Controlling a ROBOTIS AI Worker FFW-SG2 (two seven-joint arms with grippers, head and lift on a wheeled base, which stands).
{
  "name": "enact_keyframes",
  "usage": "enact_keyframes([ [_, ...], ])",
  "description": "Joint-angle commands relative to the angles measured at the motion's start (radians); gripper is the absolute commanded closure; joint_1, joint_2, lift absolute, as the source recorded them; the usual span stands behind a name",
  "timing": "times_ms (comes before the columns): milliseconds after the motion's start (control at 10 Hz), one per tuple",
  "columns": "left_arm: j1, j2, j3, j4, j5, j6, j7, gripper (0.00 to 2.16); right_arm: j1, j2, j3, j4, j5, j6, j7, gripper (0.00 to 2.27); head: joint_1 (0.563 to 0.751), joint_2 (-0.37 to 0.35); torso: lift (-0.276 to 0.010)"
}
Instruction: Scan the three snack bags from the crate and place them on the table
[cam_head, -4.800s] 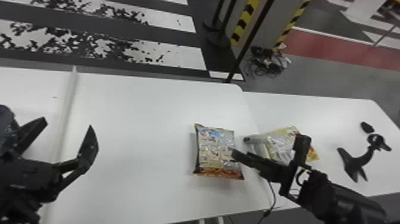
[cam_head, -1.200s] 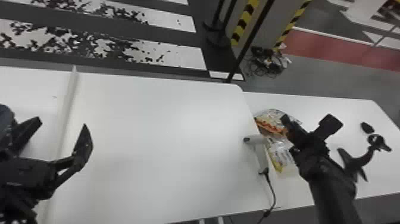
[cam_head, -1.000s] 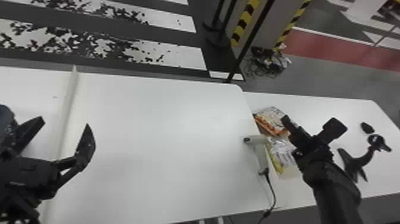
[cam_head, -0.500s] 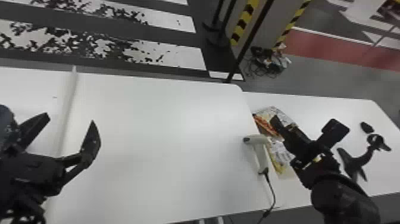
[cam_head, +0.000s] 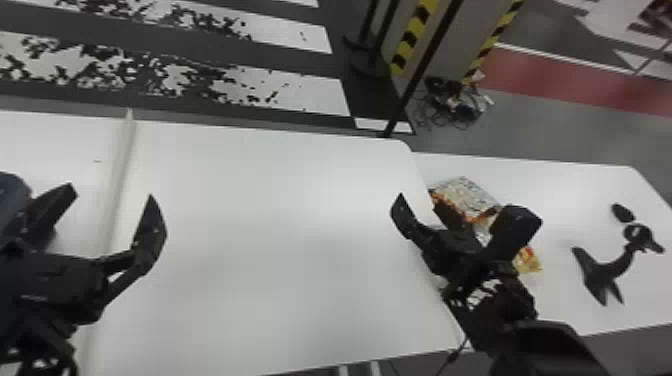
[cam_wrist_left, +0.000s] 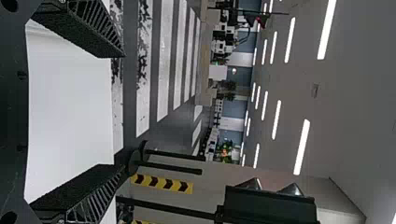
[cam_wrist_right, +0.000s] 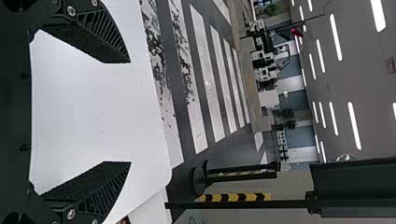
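Over the right table, a snack bag (cam_head: 467, 194) with a silvery and orange wrapper lies flat, partly covered by my right gripper (cam_head: 461, 211). The yellow corner of another bag (cam_head: 529, 261) shows beyond the gripper's body. My right gripper (cam_wrist_right: 130, 112) stands open with nothing between its fingers, near the seam of the middle and right tables. At the left, my left gripper (cam_head: 113, 192) is parked over the left edge of the middle table. In its wrist view, the left gripper (cam_wrist_left: 124, 112) is open and holds nothing.
The middle table (cam_head: 280, 240) adjoins the right table (cam_head: 565, 190), with a pale raised strip (cam_head: 117, 180) along its left side. A black stand (cam_head: 602, 275) is at the far right. A cable (cam_head: 454, 354) hangs by the front edge.
The bag that lay on the middle table is now on the right table. Since then my right gripper has risen and turned, and its arm now covers the white scanner's place.
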Motion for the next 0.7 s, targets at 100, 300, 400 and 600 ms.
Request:
enact_keyframes([
  [100,0.019,-0.002,0.022,-0.019,0.005,0.000,0.016,0.02,0.043,0.048,0.114,-0.013,0.111,-0.123,0.000,0.14,0.695,-0.242,-0.062],
  [300,0.042,0.002,0.042,-0.045,0.014,0.003,0.015,0.02,0.051,0.066,0.137,-0.010,0.128,-0.156,-0.002,0.15,0.695,-0.188,-0.062],
  [400,0.055,0.005,0.048,-0.068,0.020,0.018,0.015,0.02,0.051,0.066,0.143,-0.010,0.145,-0.156,-0.002,0.15,0.695,-0.168,-0.062],
  [600,0.071,0.008,0.100,-0.132,0.043,0.098,0.002,0.03,0.048,0.066,0.154,-0.002,0.188,-0.199,-0.002,0.15,0.695,-0.146,-0.062],
])
